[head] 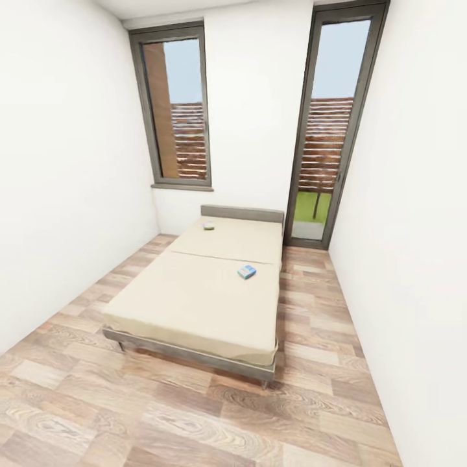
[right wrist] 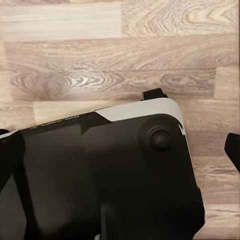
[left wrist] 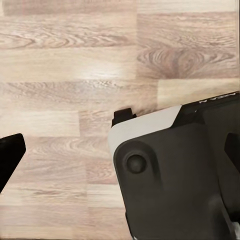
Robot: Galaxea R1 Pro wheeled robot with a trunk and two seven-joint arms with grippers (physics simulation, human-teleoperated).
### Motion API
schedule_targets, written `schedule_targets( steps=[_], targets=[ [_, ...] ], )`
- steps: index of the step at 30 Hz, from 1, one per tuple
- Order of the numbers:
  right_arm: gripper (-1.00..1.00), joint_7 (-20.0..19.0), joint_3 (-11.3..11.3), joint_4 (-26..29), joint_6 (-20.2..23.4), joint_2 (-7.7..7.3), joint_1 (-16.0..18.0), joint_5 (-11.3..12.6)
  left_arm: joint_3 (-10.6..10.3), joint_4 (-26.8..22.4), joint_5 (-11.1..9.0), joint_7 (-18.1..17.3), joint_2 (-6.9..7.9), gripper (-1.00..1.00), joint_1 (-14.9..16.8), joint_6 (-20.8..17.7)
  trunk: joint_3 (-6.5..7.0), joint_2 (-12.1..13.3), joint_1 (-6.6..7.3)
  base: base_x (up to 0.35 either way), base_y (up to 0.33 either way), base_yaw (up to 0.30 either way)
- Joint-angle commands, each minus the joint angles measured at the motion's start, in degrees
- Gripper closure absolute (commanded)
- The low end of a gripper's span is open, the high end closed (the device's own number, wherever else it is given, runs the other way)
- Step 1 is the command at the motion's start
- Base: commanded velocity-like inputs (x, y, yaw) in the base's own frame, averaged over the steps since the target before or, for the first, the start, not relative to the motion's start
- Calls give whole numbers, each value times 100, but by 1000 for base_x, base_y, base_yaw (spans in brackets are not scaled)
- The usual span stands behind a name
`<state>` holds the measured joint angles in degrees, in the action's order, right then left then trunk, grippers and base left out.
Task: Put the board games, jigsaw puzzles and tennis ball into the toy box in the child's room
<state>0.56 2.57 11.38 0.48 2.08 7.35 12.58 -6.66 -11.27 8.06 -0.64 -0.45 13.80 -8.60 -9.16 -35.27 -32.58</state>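
The bed (head: 194, 298) stands ahead in the head view, its beige mattress on a dark grey frame. Two small board games lie flat on it. One blue-printed board game (head: 246, 272) is near the bed's right side at mid-length. The other board game (head: 209, 226), pale green, rests close to the grey headboard (head: 241, 213). The table, toy box, jigsaw puzzles and tennis ball are out of view. In the wrist views my left gripper (left wrist: 120, 152) and right gripper (right wrist: 120, 150) hang open over the wood floor and my dark base, holding nothing.
White walls close in on both sides. A window (head: 178, 110) and a tall glass door (head: 327, 130) fill the far wall. Wood floor (head: 162, 415) lies between me and the bed's foot. Strips of floor run along the bed's left and right.
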Motion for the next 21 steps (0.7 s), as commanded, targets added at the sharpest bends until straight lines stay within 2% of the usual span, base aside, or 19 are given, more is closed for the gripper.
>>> schedule_targets(
  steps=[1, 12, 21],
  targets=[
    [-100, 6, 24, 4, 3, 3, 3, 22, -11, -16, 61, -7, 1, -100, 0, -33, -16, -8, -2, 0, 1, -228],
    [-100, 6, 15, 4, -3, 4, 3, 9, -11, -16, 63, -7, 1, -100, 0, -36, -93, -8, -2, 16, 0, -195],
    [-100, 6, 7, 4, -86, 12, 3, -16, -11, -16, 63, -7, 1, -100, 0, -31, -146, -8, -2, 76, 26, -31]
  ],
)
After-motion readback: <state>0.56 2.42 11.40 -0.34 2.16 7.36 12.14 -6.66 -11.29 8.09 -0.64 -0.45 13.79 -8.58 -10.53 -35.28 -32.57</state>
